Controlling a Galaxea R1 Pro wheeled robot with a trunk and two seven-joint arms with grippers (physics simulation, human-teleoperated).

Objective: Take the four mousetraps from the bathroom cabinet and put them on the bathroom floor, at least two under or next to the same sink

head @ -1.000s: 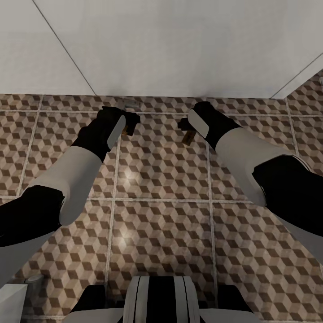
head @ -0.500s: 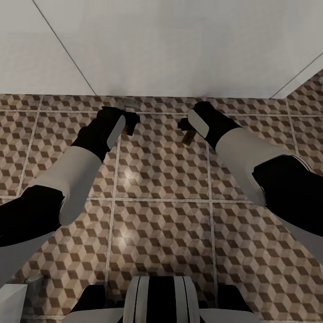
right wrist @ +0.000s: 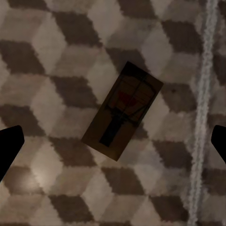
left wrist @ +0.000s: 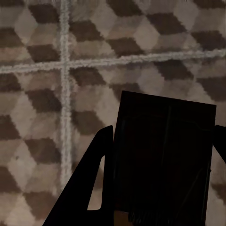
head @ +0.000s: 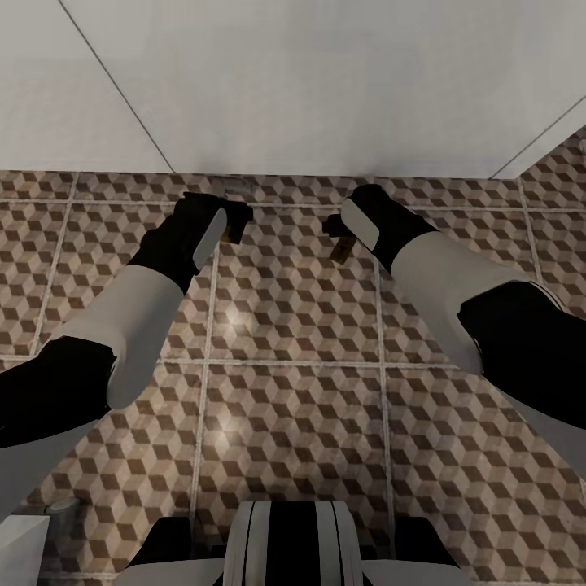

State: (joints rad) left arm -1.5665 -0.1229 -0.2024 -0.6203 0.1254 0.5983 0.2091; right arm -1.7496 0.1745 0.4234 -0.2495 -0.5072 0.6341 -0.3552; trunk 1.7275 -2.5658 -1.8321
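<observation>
Over the cube-patterned bathroom floor [head: 293, 325], my left gripper [head: 238, 218] is shut on one mousetrap [left wrist: 162, 160], a dark shaded board gripped between the two fingers [left wrist: 94, 188] just above the tiles. A brown edge of that mousetrap [head: 233, 234] shows below the gripper. A second mousetrap [right wrist: 123, 110] lies flat on the floor with its red spot up, free of any grip. My right gripper [right wrist: 113, 146] hangs open above it, fingertips spread wide to either side. That same mousetrap [head: 342, 249] lies just beneath the right gripper [head: 334, 228].
A white wall [head: 309, 81] rises right behind both grippers, meeting the floor in a straight line. A small pale object [head: 232, 190] sits at its foot. A white fixture corner [head: 20, 545] is at the near left, and my trunk [head: 285, 541] at the near edge.
</observation>
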